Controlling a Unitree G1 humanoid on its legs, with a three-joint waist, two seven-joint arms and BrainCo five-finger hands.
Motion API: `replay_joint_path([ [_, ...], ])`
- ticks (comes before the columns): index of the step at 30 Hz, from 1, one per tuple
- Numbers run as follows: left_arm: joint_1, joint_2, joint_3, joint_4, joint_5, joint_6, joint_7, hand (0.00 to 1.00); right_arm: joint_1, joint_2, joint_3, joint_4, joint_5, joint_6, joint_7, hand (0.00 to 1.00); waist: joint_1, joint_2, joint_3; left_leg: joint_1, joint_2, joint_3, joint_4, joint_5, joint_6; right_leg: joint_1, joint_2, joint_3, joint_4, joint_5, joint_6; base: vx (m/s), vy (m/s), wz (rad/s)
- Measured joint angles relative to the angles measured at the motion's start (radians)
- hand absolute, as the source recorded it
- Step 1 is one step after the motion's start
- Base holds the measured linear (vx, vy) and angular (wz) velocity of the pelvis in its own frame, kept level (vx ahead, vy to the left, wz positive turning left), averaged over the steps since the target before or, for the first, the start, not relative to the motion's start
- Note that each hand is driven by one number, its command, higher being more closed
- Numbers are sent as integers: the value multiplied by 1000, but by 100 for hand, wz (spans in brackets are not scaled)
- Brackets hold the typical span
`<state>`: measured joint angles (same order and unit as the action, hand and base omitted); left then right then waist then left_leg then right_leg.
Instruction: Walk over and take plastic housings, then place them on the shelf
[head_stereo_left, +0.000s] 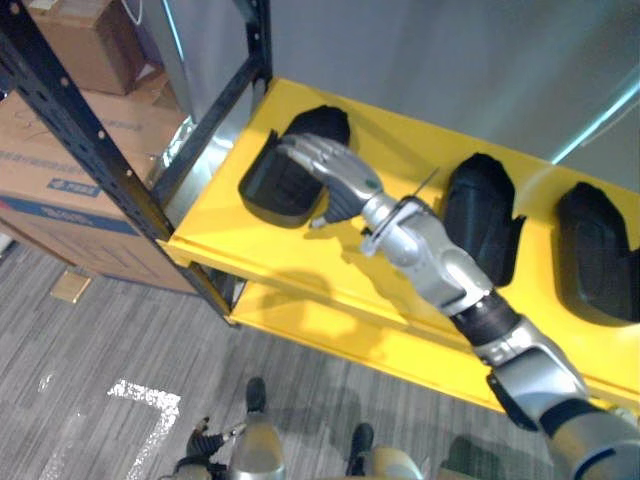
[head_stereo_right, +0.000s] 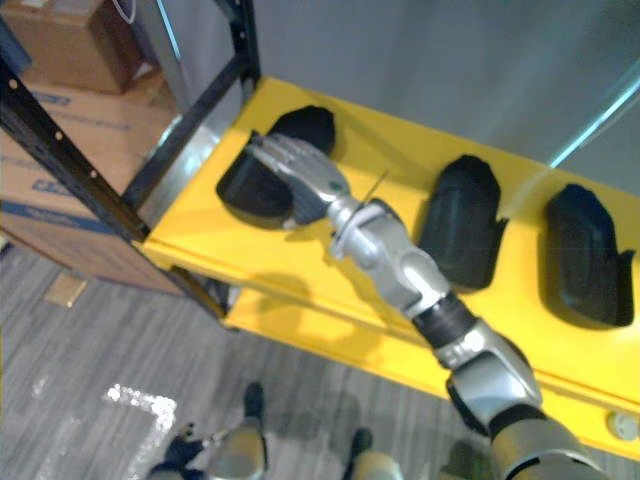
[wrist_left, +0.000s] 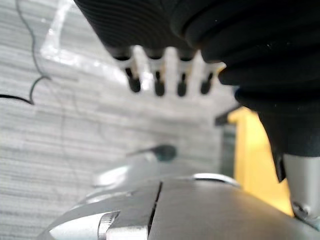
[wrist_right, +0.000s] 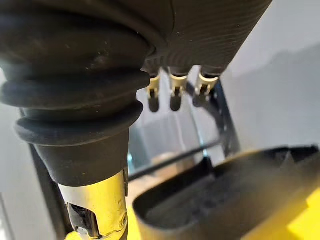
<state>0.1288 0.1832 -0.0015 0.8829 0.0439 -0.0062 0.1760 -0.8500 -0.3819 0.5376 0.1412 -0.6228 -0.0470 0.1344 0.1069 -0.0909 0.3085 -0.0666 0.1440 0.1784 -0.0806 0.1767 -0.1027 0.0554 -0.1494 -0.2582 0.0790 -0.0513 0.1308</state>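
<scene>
Right arm reaches fwd, right hand (head_stereo_left: 335, 175) fingers (head_stereo_left: 300, 150) straight; left hand (wrist_left: 159, 82) hangs w/ fingers relaxed.

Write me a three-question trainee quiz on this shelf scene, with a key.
1. How many black plastic housings lie on the yellow shelf?
2. True or false: the right hand is over the middle housing.
3. What stands on the floor left of the shelf? A: cardboard boxes. B: a blue bin. C: a chair.

Key: 1. Three. 2. False, it is over the leftmost housing. 3. A.
</scene>
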Motion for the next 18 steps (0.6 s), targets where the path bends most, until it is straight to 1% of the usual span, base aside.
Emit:
replay_joint_path([
  [2, 0, 0, 0, -1, 0, 0, -2, 0, -2, -11, 28, 0, 11, 1, 38, 0, 2, 0, 0, 0, 0, -1, 0, 0, 0, 0, 0, -1, 0, 0, 0, 0, 0, 0],
  [4, 0, 1, 0, -4, 4, 0, -4, 0, -2, -18, 68, 0, 16, 5, 102, 0, 5, 0, 0, -1, 0, -1, 0, 0, 0, 0, 0, -2, 0, 0, 0, 0, 0, 0],
  [5, 0, 1, 0, -6, 4, 1, -4, 0, -3, -18, 76, 0, 17, 8, 118, 0, 6, 0, 0, -1, 0, -1, 0, 0, 0, 0, 0, -2, -1, 0, 0, 0, 0, 0],
  [7, 0, 1, 0, -13, 5, 2, -7, 0, -3, -19, 90, 0, 18, 27, 180, 0, 16, 0, 0, -2, 0, -2, 0, 0, 0, 0, 1, -3, -3, 0, 0, 0, 0, 0],
  [9, 0, 2, 0, -18, 5, 7, -10, 0, -11, -22, 111, 0, 17, 49, 213, 0, 19, 0, 0, -3, 0, -3, 0, 0, 0, 0, 1, -5, -3, 0, 0, 0, 0, 0],
  [12, 0, 3, 0, -20, 5, 9, -11, 0, -27, -22, 145, 0, 16, 76, 239, 0, 20, 0, 0, -4, 0, -3, 0, 0, 0, 0, 1, -5, -4, 0, 0, 0, 0, 0],
  [14, 0, 4, 0, -21, 5, 10, -11, 0, -30, -21, 151, -1, 15, 98, 242, 0, 21, 0, 0, -4, 0, -3, 0, 0, 0, 0, 1, -6, -4, 0, 0, 0, 0, 0],
  [18, 0, 4, -1, -21, 4, 12, -11, 0, -33, -21, 151, -1, 7, 129, 244, 0, 22, 0, 0, -5, 0, -4, 0, 0, 0, 0, 1, -7, -3, 0, 0, 0, 0, 0],
])
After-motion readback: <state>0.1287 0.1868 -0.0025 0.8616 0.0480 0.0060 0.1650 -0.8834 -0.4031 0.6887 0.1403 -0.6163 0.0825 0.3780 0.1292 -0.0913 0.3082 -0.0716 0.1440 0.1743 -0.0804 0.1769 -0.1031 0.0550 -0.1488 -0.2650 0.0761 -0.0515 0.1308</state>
